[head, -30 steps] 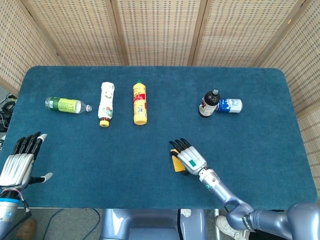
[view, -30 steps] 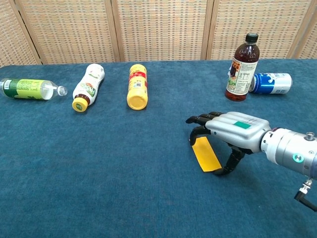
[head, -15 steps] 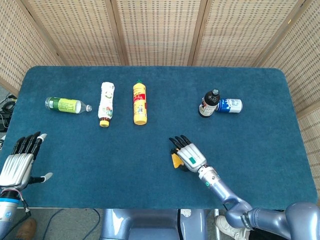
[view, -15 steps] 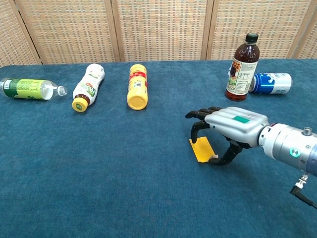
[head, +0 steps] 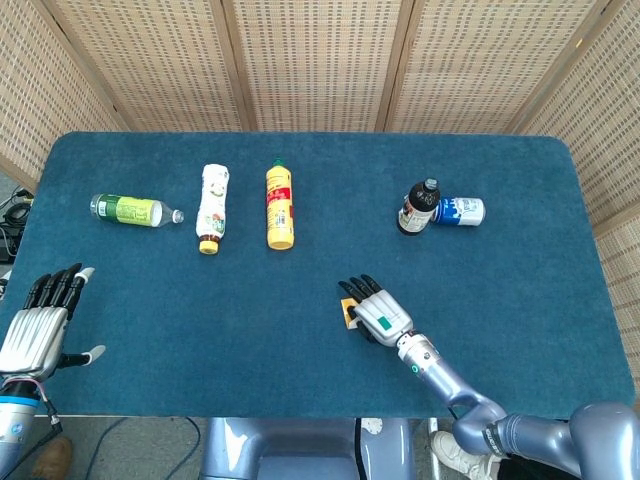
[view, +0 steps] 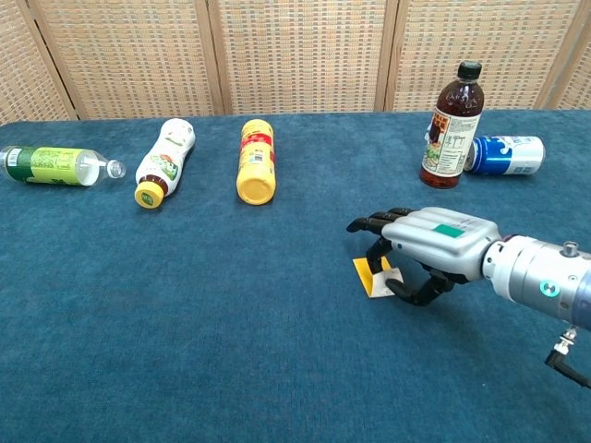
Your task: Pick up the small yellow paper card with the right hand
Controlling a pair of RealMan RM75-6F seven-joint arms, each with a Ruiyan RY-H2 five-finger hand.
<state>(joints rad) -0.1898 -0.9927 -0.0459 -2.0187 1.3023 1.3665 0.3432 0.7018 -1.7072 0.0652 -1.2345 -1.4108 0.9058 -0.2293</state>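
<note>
The small yellow paper card (view: 368,276) lies with its near right part bent up on the blue table just right of centre, and shows as a small yellow patch (head: 347,313) in the head view. My right hand (view: 427,247) (head: 377,309) arches over it. The dark fingers (view: 374,224) come down on its far side, and the thumb presses its near side, so the card is pinched between them. Its far part seems to touch the cloth still. My left hand (head: 40,318) hovers at the near left table edge, fingers spread, holding nothing; the chest view does not show it.
At the back left lie a green-labelled bottle (view: 51,164), a white bottle (view: 164,159) and a yellow bottle (view: 256,160). At the back right a dark brown bottle (view: 452,126) stands upright beside a lying blue can (view: 507,154). Woven screens close off the far side.
The right hand's thumb has curled in under the fingers onto the card. The card has gone from lying flat to being bent over, its white underside showing. The left hand has not moved.
</note>
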